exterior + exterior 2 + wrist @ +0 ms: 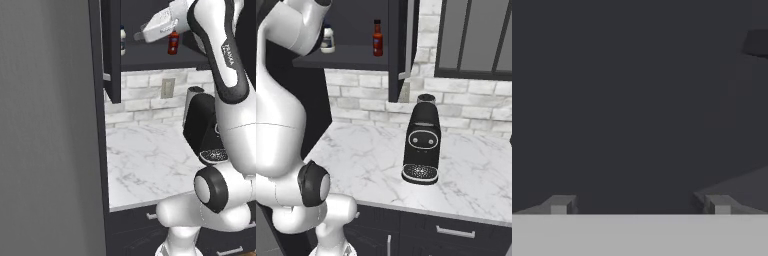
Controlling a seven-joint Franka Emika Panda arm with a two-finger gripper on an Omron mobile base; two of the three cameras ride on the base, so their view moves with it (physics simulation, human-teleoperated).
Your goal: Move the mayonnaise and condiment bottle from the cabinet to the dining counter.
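Left base view: the slim white mayonnaise jar [123, 41] and small red condiment bottle [173, 43] stand on the black cabinet [112, 50] shelf, the arm between them (could topple either).

Hand view: the claw [640, 205] gapes, released.

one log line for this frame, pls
phase: reaching into cabinet | hand: open, empty | mayonnaise: on shelf | condiment bottle: on shelf | dining counter: none delivered

The arm [230, 75] is built of smooth, glossy white rounded shells joined by dark charcoal bands, with a black disc-ringed joint [312, 183] at the shoulder, small grey lettering printed on one link, and a boxy white hand [160, 26] with short dark fingertips [559, 204].
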